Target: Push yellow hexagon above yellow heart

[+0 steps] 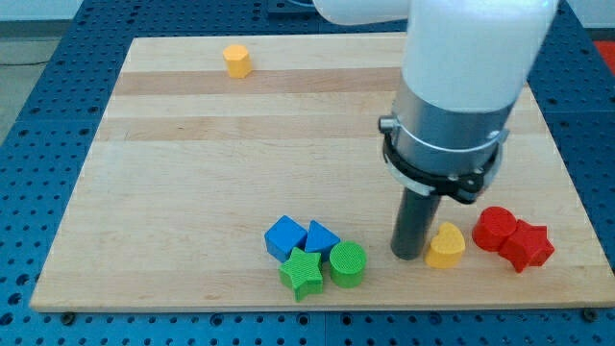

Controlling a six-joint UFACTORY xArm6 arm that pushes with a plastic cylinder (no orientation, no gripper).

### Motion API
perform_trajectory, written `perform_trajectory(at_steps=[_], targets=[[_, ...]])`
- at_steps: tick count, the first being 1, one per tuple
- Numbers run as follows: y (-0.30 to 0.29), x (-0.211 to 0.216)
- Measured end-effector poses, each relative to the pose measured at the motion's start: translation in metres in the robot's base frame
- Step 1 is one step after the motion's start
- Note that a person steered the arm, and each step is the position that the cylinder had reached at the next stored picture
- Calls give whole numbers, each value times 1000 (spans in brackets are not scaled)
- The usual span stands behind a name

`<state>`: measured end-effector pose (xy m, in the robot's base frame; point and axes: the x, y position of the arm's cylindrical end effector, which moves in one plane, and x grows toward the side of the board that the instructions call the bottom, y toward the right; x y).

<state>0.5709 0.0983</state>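
The yellow hexagon (237, 61) sits near the view's top left of the wooden board (192, 173). The yellow heart (445, 246) lies near the view's bottom right. My tip (407, 255) rests on the board just left of the yellow heart, touching or almost touching it. The tip is far from the yellow hexagon, which lies up and to the left across the board. The arm's white and grey body hides the board above the heart.
Two red blocks (513, 237) lie right of the heart, one round-lobed and one star-shaped. At the view's bottom middle sit a blue cube (285, 236), a blue triangle (321, 236), a green star (303, 273) and a green cylinder (347, 263).
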Motion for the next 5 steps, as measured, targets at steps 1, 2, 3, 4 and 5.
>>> perform_trajectory(at_steps=[1, 2, 3, 4, 5], targets=[[31, 1], [49, 1], [31, -3], [-12, -50], [-73, -112]])
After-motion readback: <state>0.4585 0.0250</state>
